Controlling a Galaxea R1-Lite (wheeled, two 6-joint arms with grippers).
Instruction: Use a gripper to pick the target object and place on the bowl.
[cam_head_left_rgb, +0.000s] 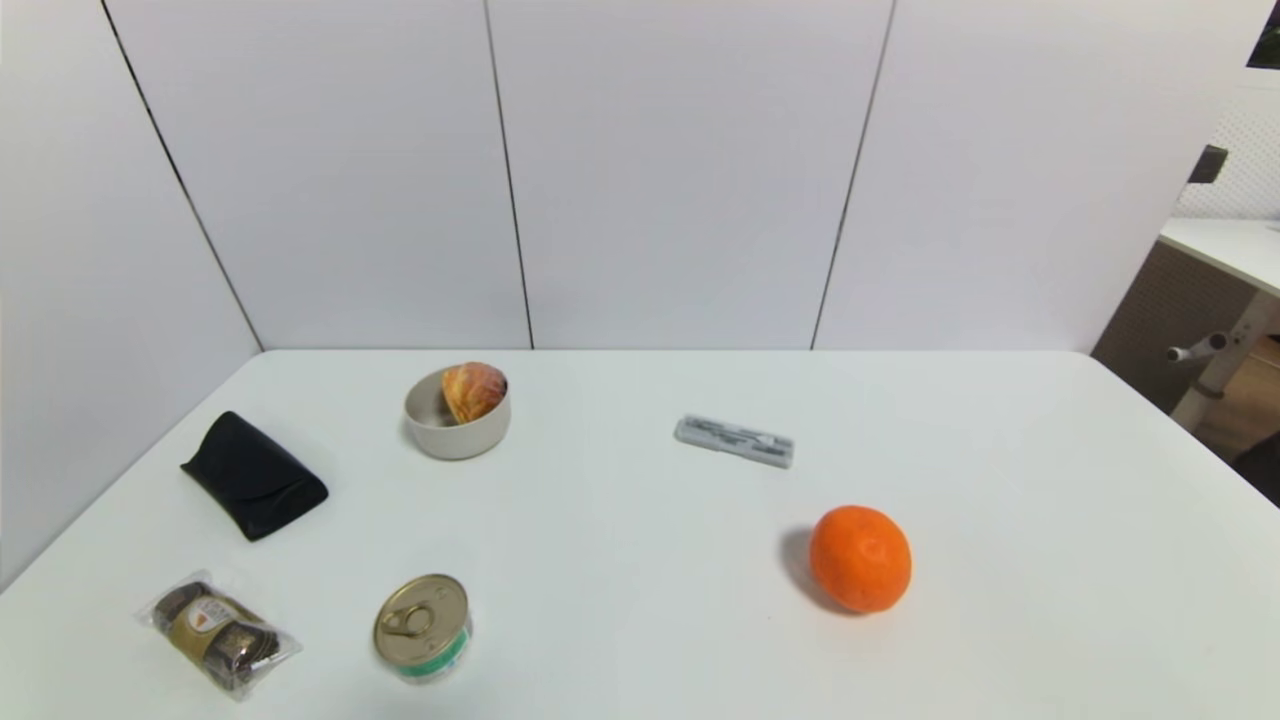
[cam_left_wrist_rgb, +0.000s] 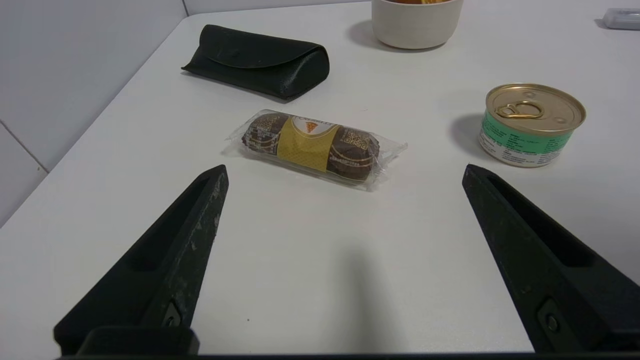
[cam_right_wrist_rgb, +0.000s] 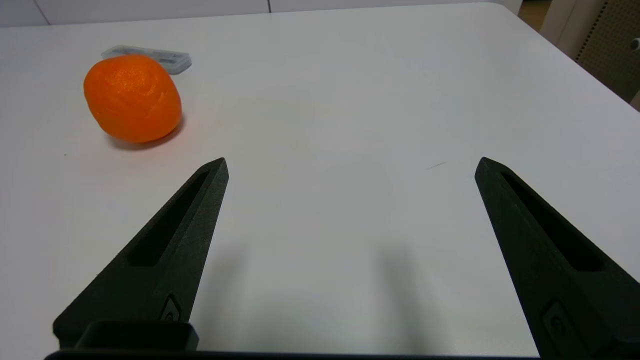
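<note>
The golden-brown bread bun (cam_head_left_rgb: 473, 391) rests inside the beige-grey bowl (cam_head_left_rgb: 455, 433) at the far left-centre of the white table, leaning on its right wall. In the left wrist view the bowl (cam_left_wrist_rgb: 416, 27) shows at the far edge, with only a sliver of bun visible. My left gripper (cam_left_wrist_rgb: 345, 172) is open and empty above the near-left table, short of a wrapped snack. My right gripper (cam_right_wrist_rgb: 350, 165) is open and empty above the near-right table. Neither arm shows in the head view.
A black pouch (cam_head_left_rgb: 254, 477), a wrapped chocolate snack (cam_head_left_rgb: 217, 631) and a gold-lidded tin can (cam_head_left_rgb: 423, 626) lie on the left. An orange fruit (cam_head_left_rgb: 860, 558) and a grey packet (cam_head_left_rgb: 735, 440) lie on the right. White panels wall the back and left.
</note>
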